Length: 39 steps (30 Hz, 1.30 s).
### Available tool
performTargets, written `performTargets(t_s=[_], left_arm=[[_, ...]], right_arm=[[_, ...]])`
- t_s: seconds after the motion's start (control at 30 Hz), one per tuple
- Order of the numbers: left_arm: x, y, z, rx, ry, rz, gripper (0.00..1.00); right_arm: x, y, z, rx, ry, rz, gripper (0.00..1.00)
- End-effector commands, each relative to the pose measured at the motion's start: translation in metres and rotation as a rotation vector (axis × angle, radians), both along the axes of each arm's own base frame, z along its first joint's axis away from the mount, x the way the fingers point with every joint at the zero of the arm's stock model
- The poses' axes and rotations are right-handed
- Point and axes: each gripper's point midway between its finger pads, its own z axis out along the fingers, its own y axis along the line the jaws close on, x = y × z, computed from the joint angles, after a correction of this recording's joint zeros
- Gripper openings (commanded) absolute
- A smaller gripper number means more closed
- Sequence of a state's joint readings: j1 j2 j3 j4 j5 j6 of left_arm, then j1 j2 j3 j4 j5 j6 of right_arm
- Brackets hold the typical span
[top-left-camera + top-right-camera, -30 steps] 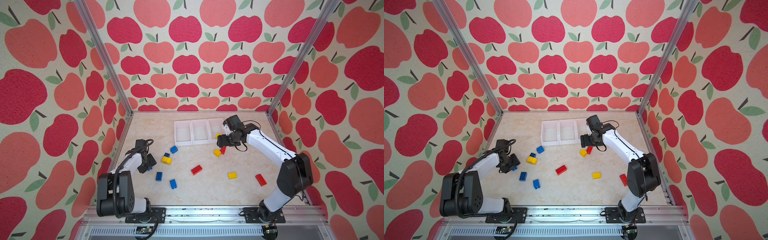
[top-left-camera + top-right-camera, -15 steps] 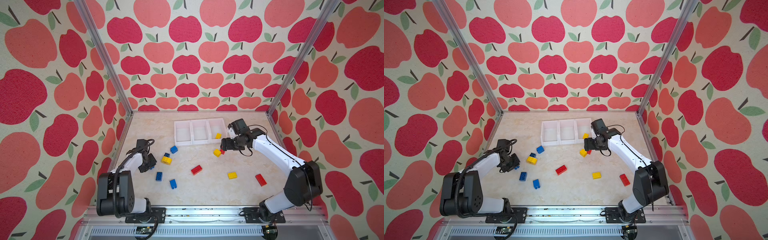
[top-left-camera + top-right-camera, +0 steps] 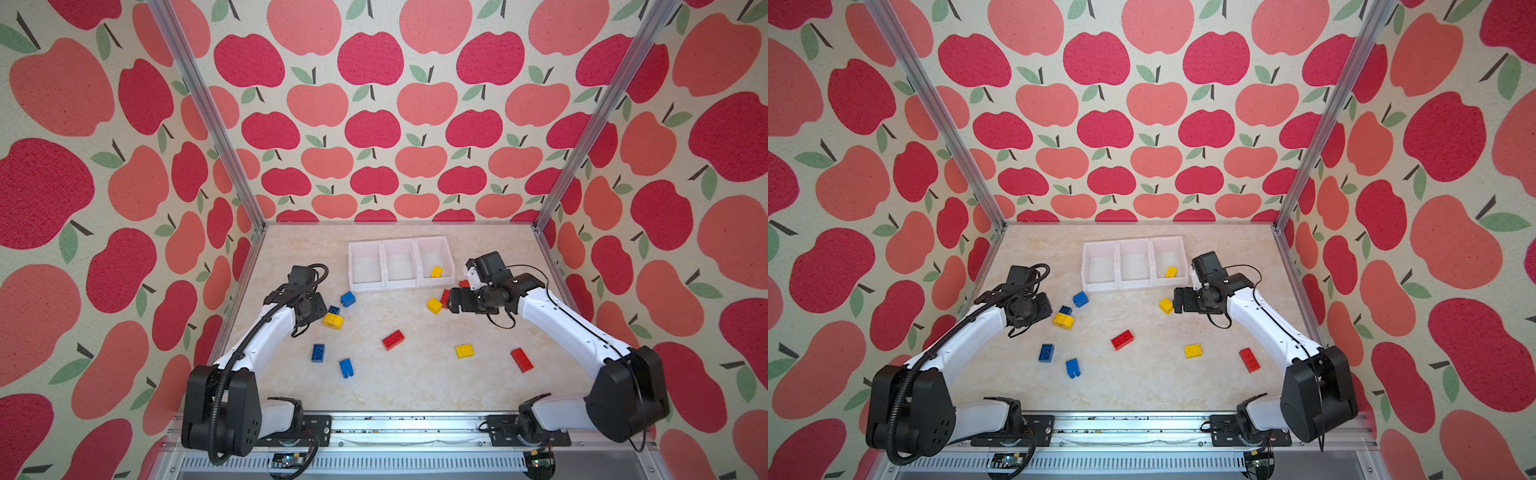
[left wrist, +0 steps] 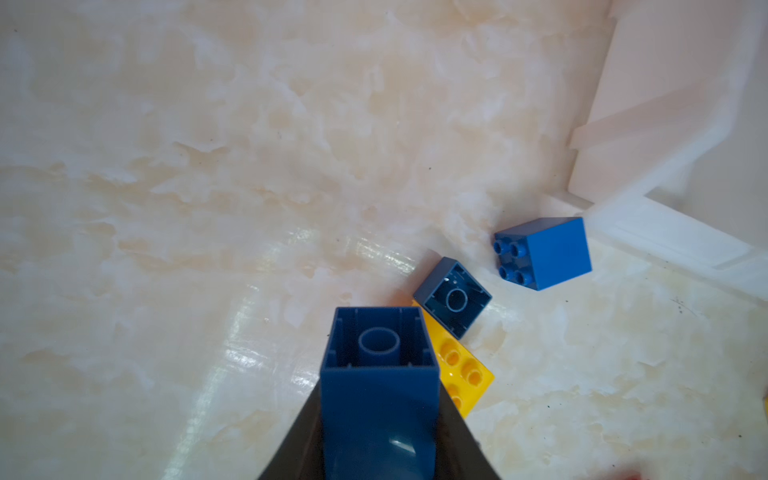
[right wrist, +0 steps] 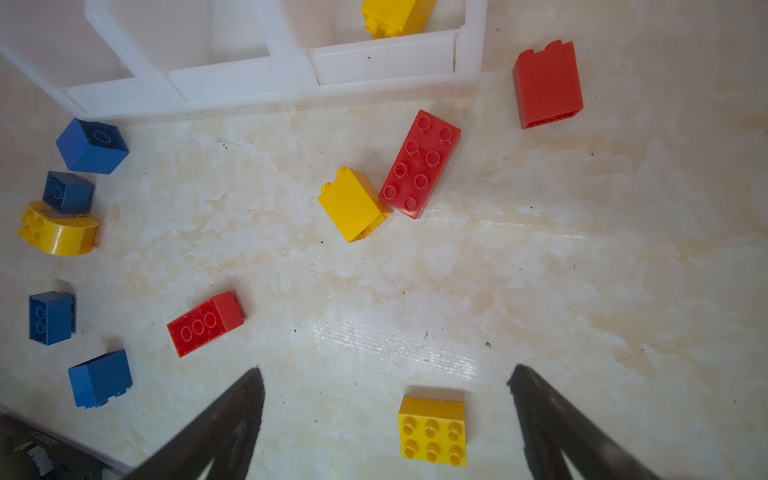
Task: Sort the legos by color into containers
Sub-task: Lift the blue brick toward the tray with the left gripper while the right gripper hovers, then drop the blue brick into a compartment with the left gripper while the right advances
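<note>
My left gripper (image 4: 380, 415) is shut on a dark blue lego (image 4: 379, 365), held hollow side forward just above the table. Beside it lie a yellow lego (image 4: 465, 374) and two blue ones (image 4: 453, 297) (image 4: 544, 253). In both top views that gripper (image 3: 311, 309) hides its brick. My right gripper (image 3: 455, 301) hangs open and empty in front of the containers (image 3: 399, 286), above a red lego (image 3: 444, 296) and a yellow one (image 3: 434, 305). The rightmost container holds a yellow lego (image 3: 436, 272). In the right wrist view a six-stud yellow lego (image 5: 433, 430) shows between the fingers (image 5: 249, 395).
Loose on the marble table are blue legos (image 3: 318, 353) (image 3: 345, 368), a red one (image 3: 392, 339) in the middle, another red (image 3: 522, 359) at the right, and a red one (image 3: 464, 284) by the right container. Metal frame posts and papered walls close in three sides.
My right gripper drew back toward the front and opened wider. My left gripper closed on the dark blue lego.
</note>
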<state>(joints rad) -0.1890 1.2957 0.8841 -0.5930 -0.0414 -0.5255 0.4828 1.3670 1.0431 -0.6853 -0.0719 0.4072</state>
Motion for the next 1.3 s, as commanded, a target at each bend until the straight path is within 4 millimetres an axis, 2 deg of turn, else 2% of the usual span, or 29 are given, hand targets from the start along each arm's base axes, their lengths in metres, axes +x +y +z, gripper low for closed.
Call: performTargets(t_s=[0.0,0.17,0.23,0.4,0.5,0.7,0.93,1.03,1.07,1.2,1.27], left_arm=[[0.012,-0.013,0.030,0.051,-0.073,-0.033,0.18],[0.039,-0.064,0.059,0.063,-0.161,-0.173,0.18],[0.052,-0.084,0.064,0.067,-0.177,-0.227,0.18],[0.082,-0.131,0.064,0.054,-0.183,-0.357,0.18],[0.101,-0.147,0.058,0.058,-0.175,-0.401,0.17],[0.131,-0.161,0.035,0.048,-0.158,-0.432,0.17],[0.151,-0.159,0.002,0.093,-0.113,-0.432,0.17],[0.157,-0.158,-0.005,0.103,-0.114,-0.422,0.22],[0.159,-0.159,-0.006,0.105,-0.117,-0.420,0.25],[0.164,-0.159,-0.009,0.107,-0.117,-0.415,0.50],[0.164,-0.159,-0.007,0.107,-0.122,-0.412,0.58]], right_arm=[[-0.002,-0.001,0.006,0.040,-0.015,-0.025,0.96],[-0.006,-0.002,0.004,0.052,-0.013,-0.028,0.97],[-0.008,-0.001,0.004,0.066,-0.011,-0.032,0.97],[-0.010,0.000,0.005,0.080,-0.008,-0.033,0.97],[-0.009,0.000,0.008,0.081,-0.008,-0.031,0.97],[-0.011,-0.003,0.017,0.072,-0.024,-0.035,0.97],[-0.016,-0.012,0.021,0.060,-0.033,-0.050,0.98],[-0.017,-0.015,0.021,0.058,-0.034,-0.057,0.99],[-0.017,-0.016,0.021,0.058,-0.031,-0.060,0.99],[-0.020,-0.019,0.019,0.052,-0.020,-0.060,0.99],[-0.020,-0.021,0.019,0.049,-0.016,-0.065,0.99]])
